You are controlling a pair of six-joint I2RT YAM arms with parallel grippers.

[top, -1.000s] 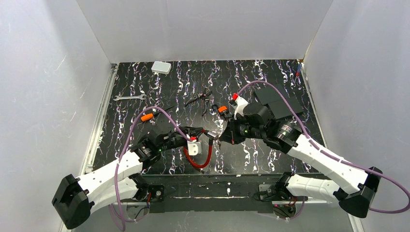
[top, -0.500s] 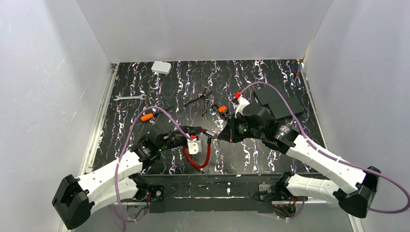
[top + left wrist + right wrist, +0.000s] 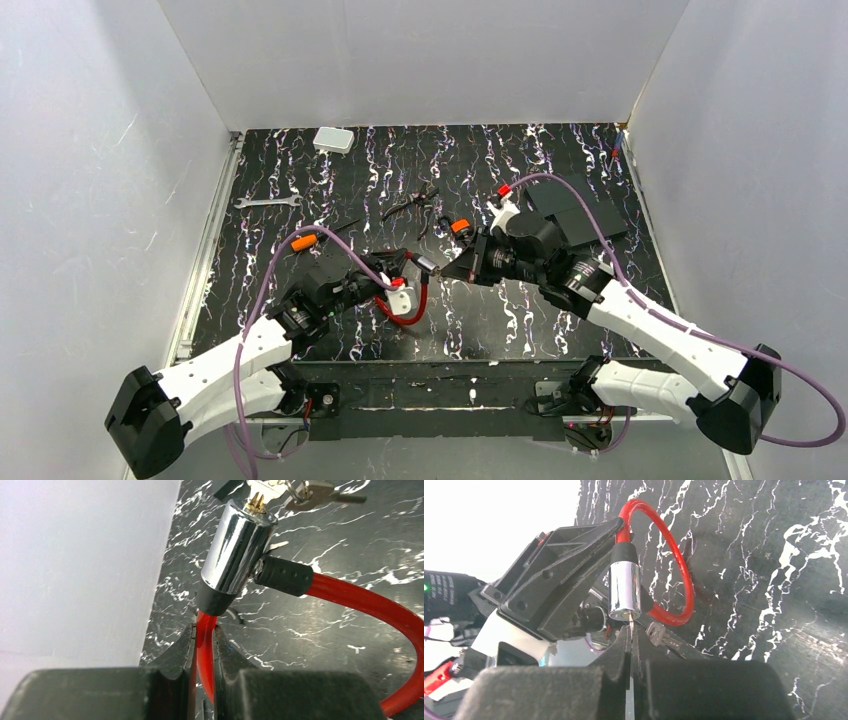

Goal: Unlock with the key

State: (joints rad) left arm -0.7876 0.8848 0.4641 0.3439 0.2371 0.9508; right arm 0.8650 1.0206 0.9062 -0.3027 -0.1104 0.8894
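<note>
The lock is a chrome cylinder (image 3: pixel 237 550) on a red cable loop (image 3: pixel 350 597), held up off the table. My left gripper (image 3: pixel 205 630) is shut on the red cable just below the cylinder's black collar. My right gripper (image 3: pixel 630 630) is shut on the key (image 3: pixel 630 622). Its thin metal blade sticks into the face of the cylinder (image 3: pixel 625 592), and its head is hidden between the jaws. A spare key (image 3: pixel 656 632) on a ring dangles beside it. From above, both grippers meet at the cylinder (image 3: pixel 428 265) with the red loop (image 3: pixel 410 308) hanging below.
Black-handled pliers (image 3: pixel 412 207) and a black-and-orange piece (image 3: pixel 460 227) lie just behind the grippers. An orange-handled tool (image 3: pixel 305 242) and a wrench (image 3: pixel 266 202) lie to the left. A white box (image 3: pixel 333 139) sits at the back, and dark flat plates (image 3: pixel 575 215) at the right.
Both grippers have moved away from the near edge and a little left, carrying the lock and key together. The red loop has risen with them. The right wrist has turned.
</note>
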